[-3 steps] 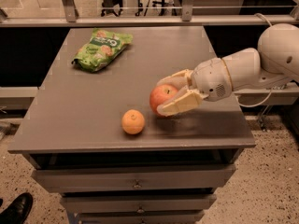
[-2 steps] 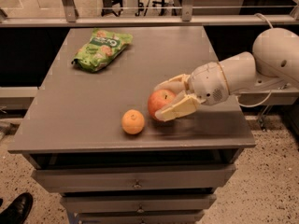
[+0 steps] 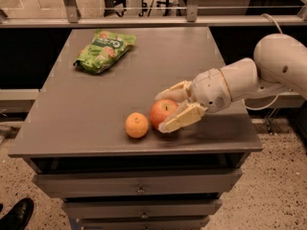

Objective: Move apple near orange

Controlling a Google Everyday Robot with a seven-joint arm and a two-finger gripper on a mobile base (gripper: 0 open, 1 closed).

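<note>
The red apple (image 3: 162, 112) with a stem dimple shows against the grey table (image 3: 96, 114), just right of the small orange (image 3: 136, 125), a narrow gap between them. My gripper (image 3: 169, 110) reaches in from the right, its two cream fingers (image 3: 182, 119) open around the apple, one behind it and one in front. I cannot tell whether the apple rests on the table top or hangs just above it. The orange lies free near the table's front edge.
A green snack bag (image 3: 104, 50) lies at the back left of the table. The white arm (image 3: 259, 75) crosses the table's right side. Drawers sit under the top. A black shoe (image 3: 17, 214) shows on the floor at lower left.
My gripper has carried the apple leftward and down toward the orange; the gap between the fruits has narrowed. The orange and the bag have not moved.
</note>
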